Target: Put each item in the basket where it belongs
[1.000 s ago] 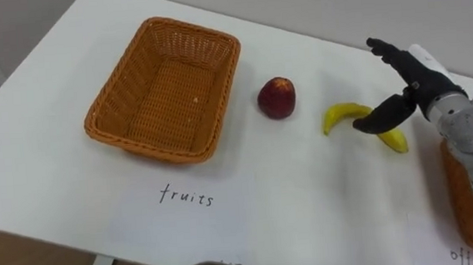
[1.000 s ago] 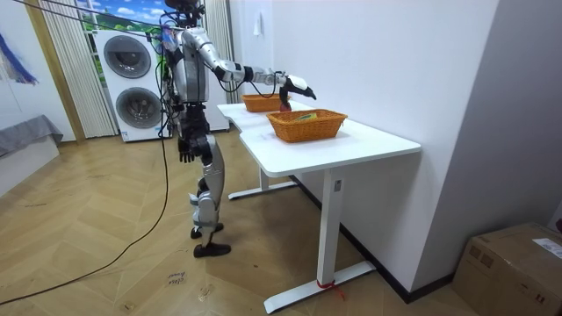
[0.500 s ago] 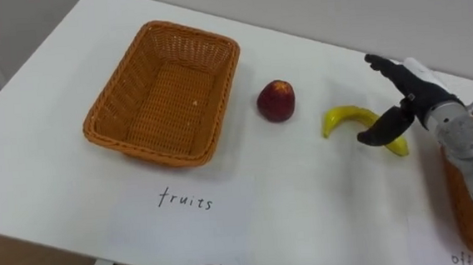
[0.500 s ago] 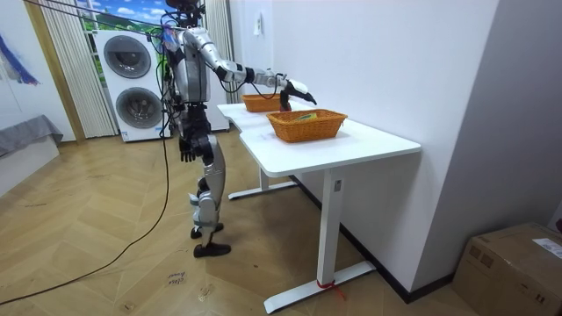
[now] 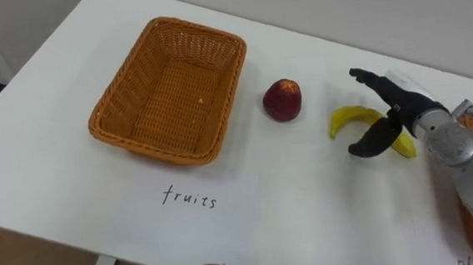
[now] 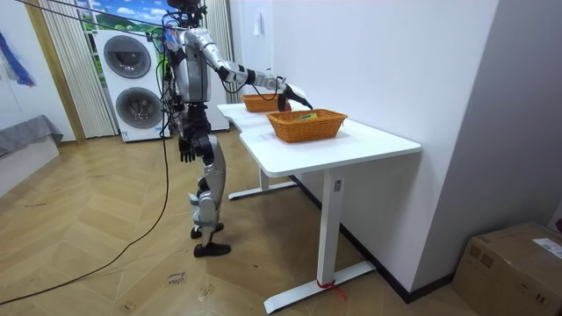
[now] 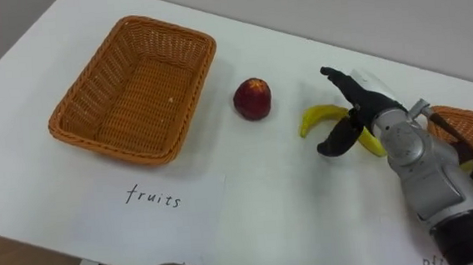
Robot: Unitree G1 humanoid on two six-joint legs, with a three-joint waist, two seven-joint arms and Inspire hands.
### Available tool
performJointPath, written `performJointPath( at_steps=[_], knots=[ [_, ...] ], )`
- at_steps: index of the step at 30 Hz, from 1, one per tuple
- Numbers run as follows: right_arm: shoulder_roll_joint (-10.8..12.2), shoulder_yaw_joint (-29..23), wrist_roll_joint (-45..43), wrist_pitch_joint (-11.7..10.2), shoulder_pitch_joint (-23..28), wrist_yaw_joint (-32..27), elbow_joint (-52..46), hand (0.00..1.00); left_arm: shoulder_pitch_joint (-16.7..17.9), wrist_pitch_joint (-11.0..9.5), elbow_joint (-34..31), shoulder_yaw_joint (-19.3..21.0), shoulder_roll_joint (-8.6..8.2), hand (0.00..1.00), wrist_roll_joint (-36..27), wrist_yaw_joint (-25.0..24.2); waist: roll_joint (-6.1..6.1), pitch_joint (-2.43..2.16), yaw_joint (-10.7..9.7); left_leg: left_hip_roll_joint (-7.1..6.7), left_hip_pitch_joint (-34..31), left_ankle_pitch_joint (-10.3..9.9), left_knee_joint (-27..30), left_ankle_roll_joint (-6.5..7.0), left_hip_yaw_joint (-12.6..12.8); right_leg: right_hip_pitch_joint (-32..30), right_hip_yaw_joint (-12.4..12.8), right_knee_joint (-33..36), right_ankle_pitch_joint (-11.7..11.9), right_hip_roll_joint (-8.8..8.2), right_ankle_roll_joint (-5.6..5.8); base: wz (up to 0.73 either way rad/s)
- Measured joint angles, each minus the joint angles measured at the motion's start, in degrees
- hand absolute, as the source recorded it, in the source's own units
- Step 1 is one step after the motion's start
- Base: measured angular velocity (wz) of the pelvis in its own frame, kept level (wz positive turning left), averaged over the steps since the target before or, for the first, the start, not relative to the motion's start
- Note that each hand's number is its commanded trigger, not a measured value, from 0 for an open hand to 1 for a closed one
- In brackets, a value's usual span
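Left hand (image 6: 185, 154) hung at the robot's hip. On the counter (image 5: 308, 203), the right hand (image 5: 403, 108) straddled the banana (image 5: 346, 119), fingers (image 5: 372, 79) spread, thumb apart, nothing gripped. The banana was judged light, soft and easily bruised, best taken gently across its thick middle. Beyond lay the apple (image 5: 283, 100) and the empty fruit basket (image 5: 103, 129).

Table (image 5: 325, 210): plain white.
Fruit basket (image 5: 149, 150): orange-brown wicker, tight woven ribbing on the walls and the bottom alike.
Apple (image 5: 283, 100): dark red, with a small yellowish fleck near the top.
Banana (image 5: 345, 118): yellow.
Right hand (image 5: 400, 111): black; wrist and forearm behind it silver-grey.
Label (image 5: 189, 198): black handwriting on white.
Second basket (image 7: 463, 127): same orange wicker weave.
Floor (image 6: 105, 263): light brown wood, herringbone pattern.
Washing machines (image 6: 132, 88): white, with dark round doors.
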Motion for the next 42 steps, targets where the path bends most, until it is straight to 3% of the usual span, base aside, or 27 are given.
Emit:
performJointPath(
  at_steps=[10,17,38,42],
  knots=[
    [0.0,1.4,-0.1,0.0,0.0,0.4,2.0,0.00,0.0,0.0,0.2,-0.1,0.03,0.00,-1.2,-0.4,-0.81,0.42,0.1,-0.39,-0.5,0.1,0.2,0.07,-0.9,0.1,-1.1,0.0,0.0,0.07,0.01,0.04],
    [0.0,1.4,-1.8,0.0,0.0,0.4,2.0,0.00,0.0,0.0,0.8,-0.1,0.09,0.00,-1.2,-0.4,-0.72,0.51,0.4,-0.50,-0.7,0.1,0.3,0.15,-1.3,0.1,-1.4,0.0,0.0,0.03,0.03,0.03],
    [-0.3,1.3,-3.8,0.1,-0.5,-0.1,6.7,0.00,-0.2,0.5,-0.1,0.0,0.72,0.00,-1.1,-2.0,-1.15,0.06,1.2,-0.47,-1.0,0.1,0.7,0.13,-1.5,0.1,-1.6,-0.1,0.0,0.06,0.02,0.00],
    [-0.3,1.3,-5.9,0.2,-1.1,0.4,8.2,0.00,-0.5,1.3,0.0,0.0,0.72,0.00,-1.1,-2.2,-0.97,0.18,1.5,-0.59,-1.0,0.1,1.3,0.14,-2.3,0.6,-2.5,-0.1,0.0,-0.04,0.02,0.09]
  ],
)
